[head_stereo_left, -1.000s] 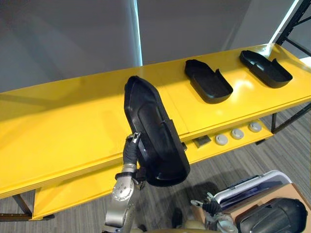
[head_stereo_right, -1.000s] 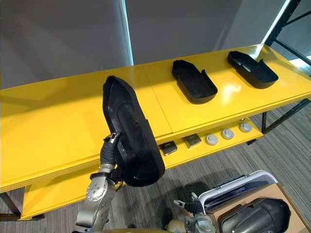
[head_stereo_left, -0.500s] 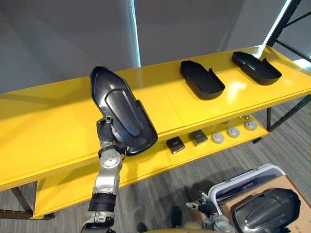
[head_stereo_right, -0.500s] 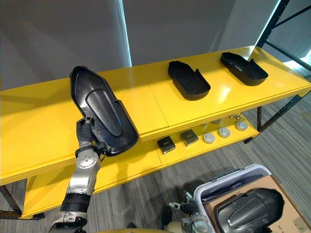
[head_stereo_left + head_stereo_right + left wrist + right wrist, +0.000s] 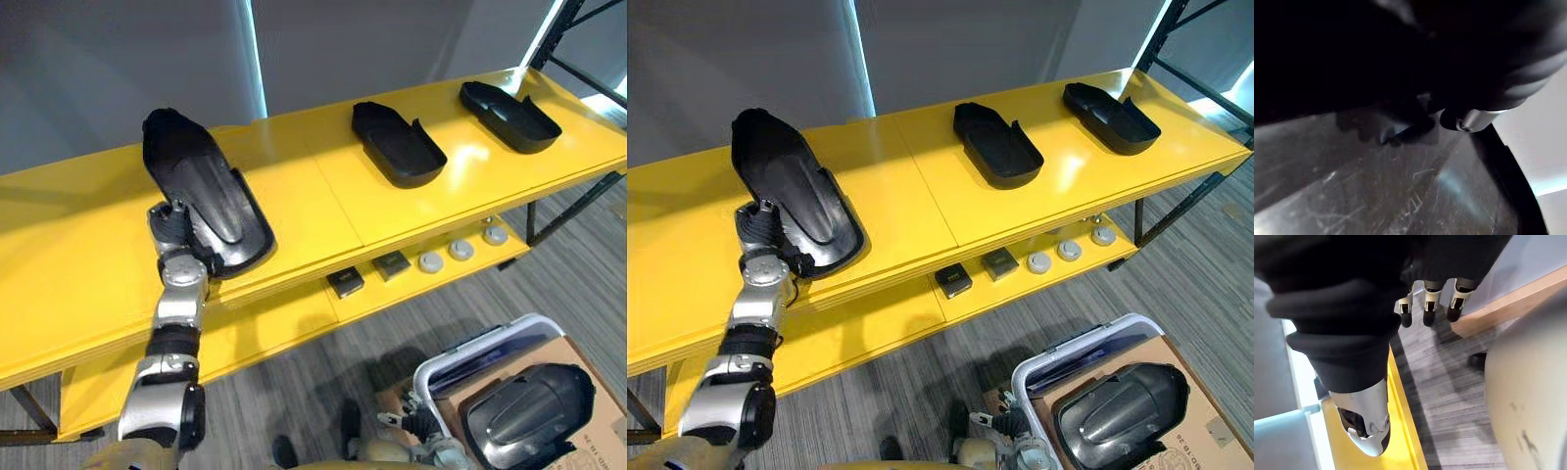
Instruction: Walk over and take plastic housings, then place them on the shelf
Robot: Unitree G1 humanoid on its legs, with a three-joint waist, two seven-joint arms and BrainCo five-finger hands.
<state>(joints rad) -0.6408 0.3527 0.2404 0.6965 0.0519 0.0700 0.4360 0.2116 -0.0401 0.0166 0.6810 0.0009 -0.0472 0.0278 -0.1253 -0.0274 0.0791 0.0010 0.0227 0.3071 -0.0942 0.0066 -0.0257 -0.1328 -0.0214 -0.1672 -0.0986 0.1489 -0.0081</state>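
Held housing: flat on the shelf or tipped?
Tipped: the housing's far end rises above the shelf's back edge; left hand holds the near end.

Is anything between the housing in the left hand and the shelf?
Nothing visible. The shelf beside the held housing in the left hand is bare; the middle housing and far housing lie apart, toward the right.

A long yellow shelf [image 5: 323, 186] runs from near left to far right, with a lower yellow board [image 5: 265, 333] beneath it and a dark metal leg [image 5: 574, 208] at the right. Behind it stands a grey wall [image 5: 98, 59], split by a bright vertical strip of light [image 5: 250, 59]. Grey wood-look planks cover the floor.
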